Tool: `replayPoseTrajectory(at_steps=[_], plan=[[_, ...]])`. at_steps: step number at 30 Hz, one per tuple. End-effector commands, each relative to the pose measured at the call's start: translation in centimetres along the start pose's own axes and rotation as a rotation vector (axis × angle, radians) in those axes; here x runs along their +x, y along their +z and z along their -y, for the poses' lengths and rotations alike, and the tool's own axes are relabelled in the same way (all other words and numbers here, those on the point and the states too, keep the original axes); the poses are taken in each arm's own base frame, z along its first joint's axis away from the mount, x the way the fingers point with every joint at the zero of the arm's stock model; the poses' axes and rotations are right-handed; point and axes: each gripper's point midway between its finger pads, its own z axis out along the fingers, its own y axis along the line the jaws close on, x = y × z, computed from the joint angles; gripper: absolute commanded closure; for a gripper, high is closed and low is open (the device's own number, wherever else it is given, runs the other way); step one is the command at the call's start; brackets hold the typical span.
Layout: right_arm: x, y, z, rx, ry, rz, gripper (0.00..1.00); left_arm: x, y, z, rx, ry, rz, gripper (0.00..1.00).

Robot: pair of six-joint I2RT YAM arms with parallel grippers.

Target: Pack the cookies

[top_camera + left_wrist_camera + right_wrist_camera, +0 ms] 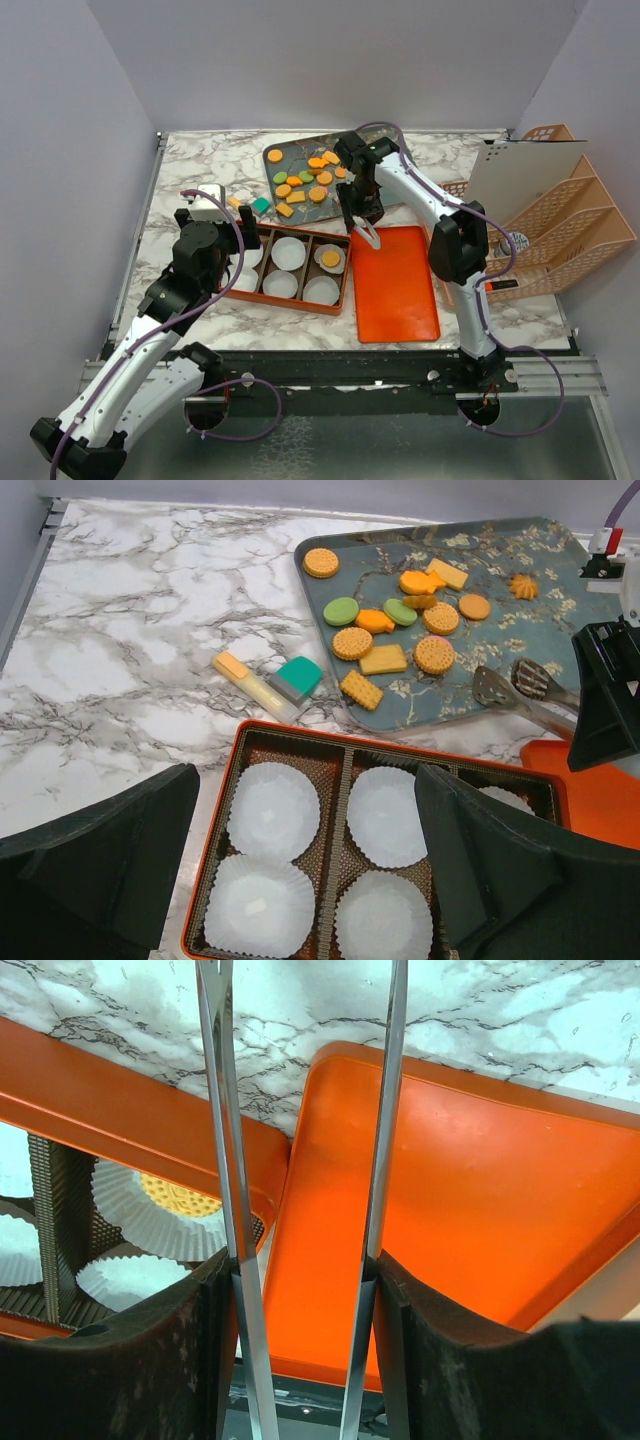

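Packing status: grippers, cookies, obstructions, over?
Left gripper open above orange compartment box. Right gripper shut on metal tongs, empty. One round orange cookie in paper cup; other cookies on patterned tray. Path clear.

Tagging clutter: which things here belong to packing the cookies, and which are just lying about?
Job: cookies, patterned tray, orange compartment box, paper cups, tongs in right gripper, orange lid.
Lying about: teal block, yellow block, peach file rack, white board.
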Motion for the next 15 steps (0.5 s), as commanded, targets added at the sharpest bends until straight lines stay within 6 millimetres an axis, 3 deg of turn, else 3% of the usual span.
replayPoseTrajectory(at_steps=[1, 15], plan=[[0.21, 0.17, -0.22, -0.011, 0.021, -0.032, 0.48, -0.16, -0.02, -0.42, -0.023, 0.009, 0.017, 0.02], [-0.22, 0.76, 0.02, 0.011, 0.019, -0.045, 0.47, -0.18, -0.09, -0.43, -0.022, 0.01, 0.019, 0.02]])
